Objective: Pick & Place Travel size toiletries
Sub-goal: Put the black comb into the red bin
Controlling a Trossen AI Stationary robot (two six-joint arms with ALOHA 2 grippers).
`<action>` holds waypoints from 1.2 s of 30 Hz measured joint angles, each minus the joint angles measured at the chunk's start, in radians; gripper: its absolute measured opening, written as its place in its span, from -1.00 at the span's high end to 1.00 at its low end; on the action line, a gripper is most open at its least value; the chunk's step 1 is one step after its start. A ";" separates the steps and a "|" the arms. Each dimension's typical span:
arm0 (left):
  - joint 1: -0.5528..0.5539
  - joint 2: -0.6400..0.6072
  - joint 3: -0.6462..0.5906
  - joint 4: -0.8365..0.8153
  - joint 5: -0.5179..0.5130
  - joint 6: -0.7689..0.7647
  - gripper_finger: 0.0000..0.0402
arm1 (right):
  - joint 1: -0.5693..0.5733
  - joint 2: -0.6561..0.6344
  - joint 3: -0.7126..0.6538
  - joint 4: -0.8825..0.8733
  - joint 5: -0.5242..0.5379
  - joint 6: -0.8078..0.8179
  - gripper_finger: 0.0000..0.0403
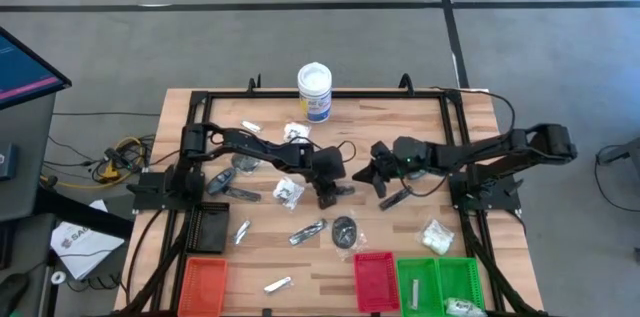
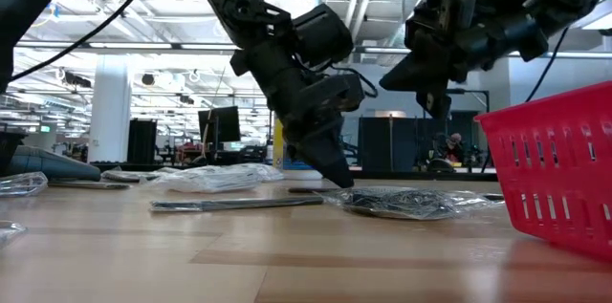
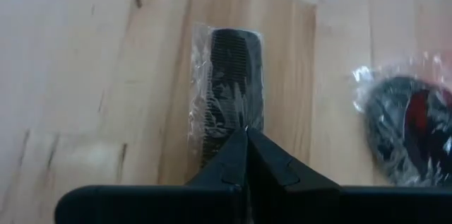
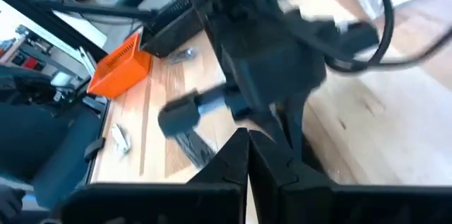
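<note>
The left gripper (image 3: 246, 133), fingers pressed together, pointed at a wrapped black comb (image 3: 229, 90) on the wooden table (image 3: 85, 75), a wrapped dark disc (image 3: 409, 128) nearby.

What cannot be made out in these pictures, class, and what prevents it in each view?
- Left wrist view: the wrapped black comb's near end, hidden behind the left claw.
- Left wrist view: the dark wrapped disc, cut off by the picture's edge.
- High view: the green tray's contents, too small to identify.

White tub (image 1: 314, 90), orange tray (image 1: 203, 284), red tray (image 1: 376, 282), green tray (image 1: 438, 282)
</note>
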 joint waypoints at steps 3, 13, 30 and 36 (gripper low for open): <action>-0.001 -0.030 -0.006 -0.022 -0.049 0.043 1.00 | 0.001 0.029 0.000 -0.006 -0.002 0.000 1.00; -0.038 -0.176 -0.005 -0.086 -0.139 -0.019 1.00 | 0.001 0.045 0.002 -0.020 -0.003 -0.076 1.00; -0.097 -0.176 -0.183 -0.059 -0.138 -0.186 1.00 | 0.033 0.045 0.002 -0.070 0.102 -0.157 -0.09; -0.095 -0.176 -0.183 -0.049 -0.170 -0.207 1.00 | 0.060 0.083 0.011 -0.068 0.139 -0.189 -0.31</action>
